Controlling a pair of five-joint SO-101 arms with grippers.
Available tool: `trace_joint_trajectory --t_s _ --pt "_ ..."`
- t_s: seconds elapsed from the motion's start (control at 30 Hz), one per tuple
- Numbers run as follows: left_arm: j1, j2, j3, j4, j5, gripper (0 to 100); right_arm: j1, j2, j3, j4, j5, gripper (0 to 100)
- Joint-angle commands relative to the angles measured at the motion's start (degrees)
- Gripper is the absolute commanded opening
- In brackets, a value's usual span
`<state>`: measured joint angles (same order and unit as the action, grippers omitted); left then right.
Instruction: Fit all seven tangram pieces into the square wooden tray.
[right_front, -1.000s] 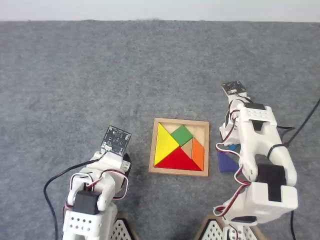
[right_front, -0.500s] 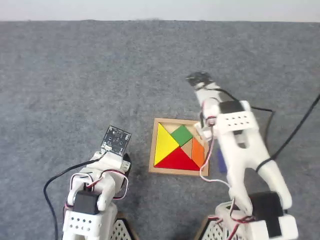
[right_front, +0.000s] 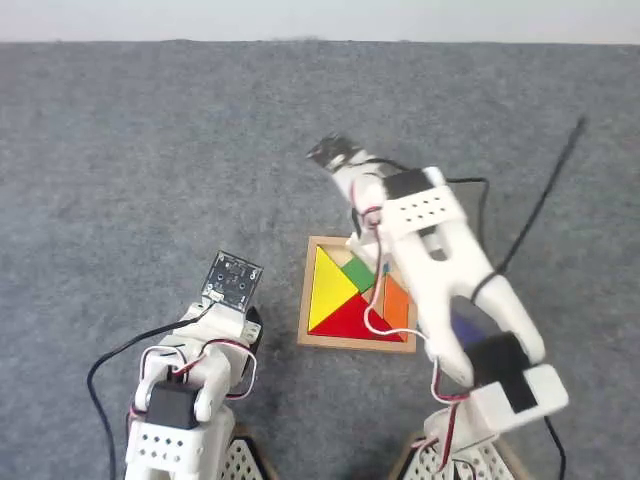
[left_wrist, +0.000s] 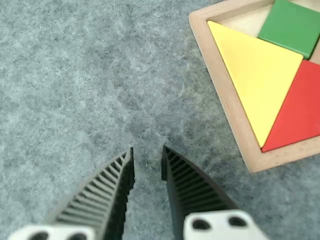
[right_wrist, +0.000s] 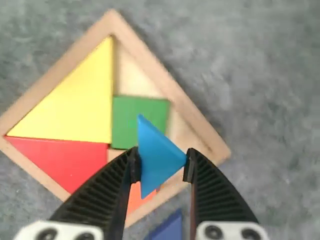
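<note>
The square wooden tray (right_front: 308, 300) lies on the grey mat between the arms. It holds a yellow triangle (right_front: 330, 290), a red triangle (right_front: 355, 322), a green square (right_front: 357, 272) and an orange piece (right_front: 397, 306). My right gripper (right_wrist: 160, 157) hangs above the tray (right_wrist: 200, 125), shut on a light blue triangle (right_wrist: 157, 155), which hovers over the green square (right_wrist: 132, 122) and the bare wood beside it. A dark blue piece (right_wrist: 167, 230) lies on the mat just outside the tray, partly under the right arm (right_front: 465, 325). My left gripper (left_wrist: 147, 160) rests low over the mat beside the tray (left_wrist: 225, 100), slightly open and holding nothing.
Grey felt covers the whole table, with wide free room to the far side and left of the tray. The left arm (right_front: 225, 300) sits near the front edge. The right arm's cable (right_front: 540, 200) arcs over the mat on the right.
The right arm has swung left from beside the tray's right side to above the tray, carrying the light blue triangle. The left arm has kept still.
</note>
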<state>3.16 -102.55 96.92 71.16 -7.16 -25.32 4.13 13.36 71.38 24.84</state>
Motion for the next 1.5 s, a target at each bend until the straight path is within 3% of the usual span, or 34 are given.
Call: trace_joint_trajectory --t_s 0.0,0.13,0.2,0.4,0.47,0.53,0.63,0.83,1.1,1.17,1.3,1.33,1.47 --pt "0.09 -0.09 -0.40 0.26 0.35 9 -2.24 -0.13 -4.84 0.04 1.14 8.3" --pt "0.09 -0.09 -0.40 0.26 0.35 9 -2.77 0.13 -5.98 -0.04 -0.70 8.3" --pt "0.09 -0.09 -0.40 0.26 0.35 9 -2.24 0.22 -6.07 -0.22 -7.47 8.3" --pt "0.09 -0.09 -0.40 0.26 0.35 9 -2.51 0.57 -6.59 -3.74 -56.09 8.8" --pt "0.09 -0.09 -0.40 0.26 0.35 9 -2.77 0.92 -6.59 -4.88 -67.16 8.8" --pt "0.09 -0.09 -0.40 0.26 0.35 9 -3.56 1.71 -6.95 -4.09 -71.56 8.8" --pt "0.09 -0.09 -0.40 0.26 0.35 9 -6.55 2.42 -6.95 -3.82 -71.82 10.6" --pt "0.09 -0.09 -0.40 0.26 0.35 9 -9.98 2.24 -6.95 -3.65 -71.82 24.3" --pt "0.09 -0.09 -0.40 0.26 0.35 9 -9.45 2.42 -6.77 -3.65 -70.42 26.7" --pt "0.09 -0.09 -0.40 0.26 0.35 9 -7.25 2.33 -6.86 -3.65 -61.71 26.3" --pt "0.09 -0.09 -0.40 0.26 0.35 9 -4.00 2.24 -6.59 -4.26 -29.10 26.3" --pt "0.09 -0.09 -0.40 0.26 0.35 9 -3.74 2.24 -6.59 -4.62 -24.44 26.2" --pt "0.09 -0.09 -0.40 0.26 0.35 9 -2.24 -0.31 -4.57 -3.82 -22.33 9.8"
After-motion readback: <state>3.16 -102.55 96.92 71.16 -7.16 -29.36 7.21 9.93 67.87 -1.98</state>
